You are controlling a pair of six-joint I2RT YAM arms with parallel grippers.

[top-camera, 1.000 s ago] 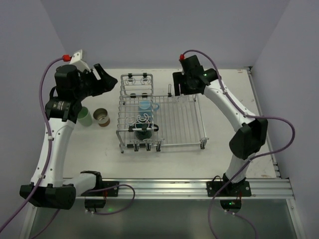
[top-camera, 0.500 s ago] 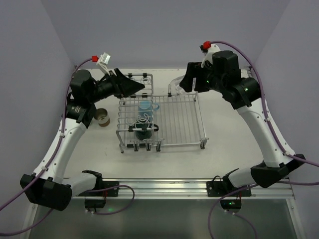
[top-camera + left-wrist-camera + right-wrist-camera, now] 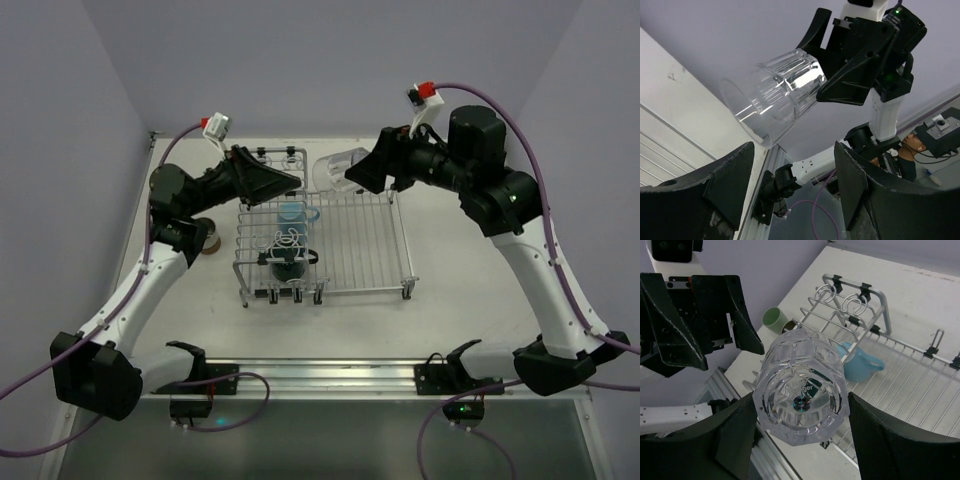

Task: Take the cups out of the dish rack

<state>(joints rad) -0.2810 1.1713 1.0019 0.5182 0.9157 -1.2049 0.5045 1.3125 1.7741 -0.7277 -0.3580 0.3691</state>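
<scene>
1. R end effector [image 3: 360, 172], upper centre of the top view, is clenched on the glass [image 3: 332, 168] at its base end.
2. Glass is off the worktop [image 3: 460, 270] and tipped on its side, mouth toward the L arm. In frame it sits just above the rack's top edge.
3. L end effector [image 3: 287, 180], upper left of centre, is released: fingers [image 3: 730, 185] spread, nothing btwn them. It faces the glass mouth, near but not touching.
4. Rack [image 3: 350, 240] stands on the worktop at frame centre, btwn the two arms.
5. Blue mug [image 3: 293, 212] is in the rack's left part.
6. Teal cup [image 3: 288, 266] is lower in frame, in the raised section w/ wire loops.
7. Brown cup [image 3: 208, 240] stands on the worktop left of the rack, partly hidden by the L arm.
8. Green cup [image 3: 774, 319] stands just beside the brown one; shows in the R wrist view, upper left of centre.
</scene>
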